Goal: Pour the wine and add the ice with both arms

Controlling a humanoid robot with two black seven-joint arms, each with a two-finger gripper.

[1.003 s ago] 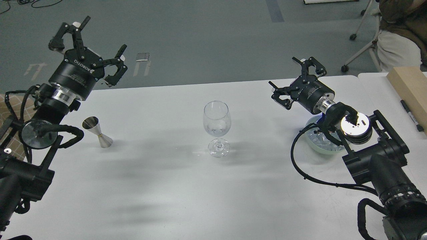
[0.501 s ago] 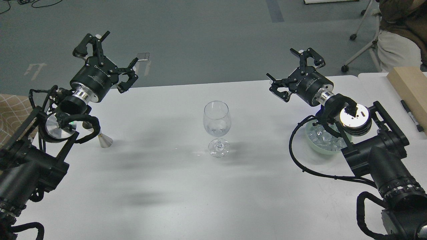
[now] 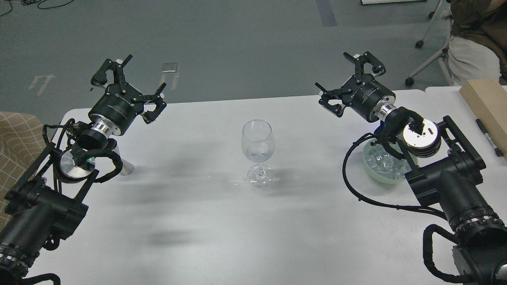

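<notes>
Nearest the viewer, a broad bare stretch of the white table [image 3: 222, 237] is seen, with the two black arms entering from the lower corners. Further in, the wine glass [image 3: 258, 151] stands upright at the middle of the table, well apart from both grippers; whether anything is already held in its bowl cannot be told. To the right, the ice [image 3: 382, 164] is heaped in a pale green bowl [image 3: 372, 173], which is partly hidden beneath the right arm's wrist and cable. To the left, a steel jigger [image 3: 126, 169] is largely masked behind the left arm. At the far edge, the left gripper [image 3: 128, 87] and the right gripper [image 3: 350, 85] are raised with fingers spread wide, and nothing is held by either. A risk is judged to lie in the right arm's cable, by which the bowl could be dragged or tipped. The jigger could likewise be knocked over by the left arm's elbow, and the tall, narrow-footed glass could be toppled by a careless reach.
</notes>
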